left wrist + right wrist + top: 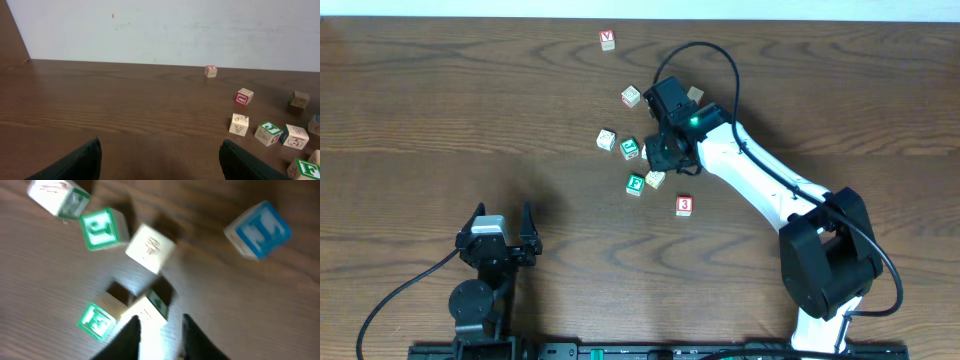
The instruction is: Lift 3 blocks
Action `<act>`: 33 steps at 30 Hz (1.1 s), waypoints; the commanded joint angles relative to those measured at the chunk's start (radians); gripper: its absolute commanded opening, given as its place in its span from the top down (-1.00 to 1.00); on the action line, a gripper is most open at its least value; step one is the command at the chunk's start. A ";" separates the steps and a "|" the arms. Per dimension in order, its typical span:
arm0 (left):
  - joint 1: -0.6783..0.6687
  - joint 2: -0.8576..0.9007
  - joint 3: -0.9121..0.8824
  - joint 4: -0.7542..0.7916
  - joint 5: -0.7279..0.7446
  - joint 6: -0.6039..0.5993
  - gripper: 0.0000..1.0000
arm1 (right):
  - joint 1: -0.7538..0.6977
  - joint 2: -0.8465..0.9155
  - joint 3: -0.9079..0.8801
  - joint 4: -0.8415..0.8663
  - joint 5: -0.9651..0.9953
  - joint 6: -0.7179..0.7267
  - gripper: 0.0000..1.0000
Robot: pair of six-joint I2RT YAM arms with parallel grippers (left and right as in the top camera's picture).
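My right gripper (661, 162) hangs over the cluster of blocks in the middle of the table. In the blurred right wrist view its fingers (159, 332) stand narrow, with the pale block (149, 311) on the table beyond their tips, not gripped. That pale block (655, 179) sits right beside the green "F" block (635, 184) (96, 321). The red "3" block (684, 205) lies alone, a little to the lower right. My left gripper (503, 222) (160, 160) rests open near the front left, away from all blocks, with nothing in it.
A green "J" block (630, 148) and a pale block (606, 139) lie just left of my right gripper. Further back are a pale block (631, 96), a tan one (694, 94) and a red "V" block (608, 39). A blue-faced block (257, 222) shows ahead.
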 commanded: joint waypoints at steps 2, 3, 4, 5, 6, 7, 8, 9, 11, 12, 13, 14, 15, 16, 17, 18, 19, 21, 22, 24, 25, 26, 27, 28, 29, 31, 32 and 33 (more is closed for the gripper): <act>0.005 -0.002 -0.012 -0.041 0.021 0.000 -0.51 | 0.019 0.006 0.017 0.054 -0.014 -0.012 0.67; 0.005 -0.002 -0.012 -0.041 0.020 0.000 -0.52 | 0.025 0.007 0.017 0.069 -0.014 -0.011 0.70; 0.005 -0.002 -0.012 -0.041 0.020 0.000 -0.51 | 0.030 0.007 0.017 0.080 -0.014 -0.011 0.74; 0.005 -0.002 -0.012 -0.041 0.020 0.000 -0.51 | 0.034 0.007 0.017 0.090 -0.014 -0.011 0.77; 0.005 -0.002 -0.012 -0.041 0.020 0.000 -0.52 | 0.037 0.007 0.017 0.097 -0.013 -0.011 0.79; 0.005 -0.002 -0.012 -0.041 0.021 0.000 -0.51 | 0.040 0.008 0.017 0.104 -0.011 -0.011 0.81; 0.005 -0.002 -0.012 -0.041 0.021 0.000 -0.52 | 0.042 0.014 0.017 0.110 -0.007 -0.011 0.82; 0.005 -0.002 -0.012 -0.041 0.020 0.000 -0.52 | 0.043 0.021 0.017 0.114 -0.006 -0.011 0.83; 0.005 -0.002 -0.012 -0.041 0.020 0.000 -0.51 | 0.043 0.045 0.017 0.113 -0.007 -0.006 0.85; 0.005 -0.002 -0.012 -0.041 0.020 0.000 -0.51 | 0.043 0.054 0.017 0.111 -0.007 -0.003 0.88; 0.005 -0.002 -0.012 -0.041 0.020 0.000 -0.52 | 0.043 0.075 0.017 0.108 -0.007 -0.003 0.91; 0.005 -0.002 -0.012 -0.041 0.020 0.000 -0.51 | 0.043 0.089 0.017 0.106 -0.007 -0.003 0.93; 0.005 -0.002 -0.012 -0.041 0.021 0.000 -0.52 | 0.043 0.105 0.017 0.104 -0.007 -0.003 0.97; 0.005 -0.002 -0.012 -0.041 0.020 0.000 -0.51 | 0.043 0.117 0.017 0.104 -0.007 -0.003 0.98; 0.005 -0.002 -0.012 -0.041 0.020 0.000 -0.51 | 0.043 0.134 0.017 0.104 -0.007 -0.003 0.98; 0.005 -0.002 -0.012 -0.041 0.020 0.000 -0.51 | 0.043 0.148 0.017 0.104 -0.008 -0.002 0.98; 0.005 -0.002 -0.012 -0.041 0.020 0.000 -0.51 | 0.043 0.160 0.017 0.103 -0.008 0.000 0.98; 0.005 -0.002 -0.012 -0.041 0.021 0.000 -0.52 | 0.044 0.182 0.017 0.101 -0.008 0.000 0.98; 0.005 -0.002 -0.012 -0.041 0.020 0.000 -0.51 | 0.044 0.187 0.017 0.099 -0.008 0.001 0.98; 0.005 -0.002 -0.012 -0.041 0.020 0.000 -0.52 | 0.043 0.187 0.017 0.087 -0.007 0.000 0.98; 0.005 -0.002 -0.012 -0.041 0.020 0.000 -0.51 | 0.043 0.186 0.017 0.084 -0.007 0.000 0.98; 0.005 -0.002 -0.012 -0.041 0.020 0.000 -0.51 | 0.043 0.183 0.017 0.077 -0.007 0.000 0.98; 0.005 -0.002 -0.012 -0.041 0.020 0.000 -0.52 | 0.043 0.183 0.017 0.070 -0.007 0.000 0.98; 0.005 -0.002 -0.012 -0.041 0.020 0.000 -0.51 | 0.043 0.183 0.017 0.058 -0.007 0.001 0.98; 0.005 -0.002 -0.012 -0.041 0.021 0.000 -0.52 | 0.043 0.183 0.017 0.046 -0.007 0.006 0.98; 0.005 -0.002 -0.012 -0.041 0.020 0.000 -0.52 | 0.043 0.183 0.017 0.016 -0.007 0.008 0.98; 0.005 -0.002 -0.012 -0.041 0.021 0.000 -0.52 | 0.043 0.183 0.017 0.003 -0.007 0.008 0.98; 0.005 -0.002 -0.012 -0.041 0.021 0.000 -0.51 | 0.043 0.183 0.017 -0.006 -0.007 0.008 0.98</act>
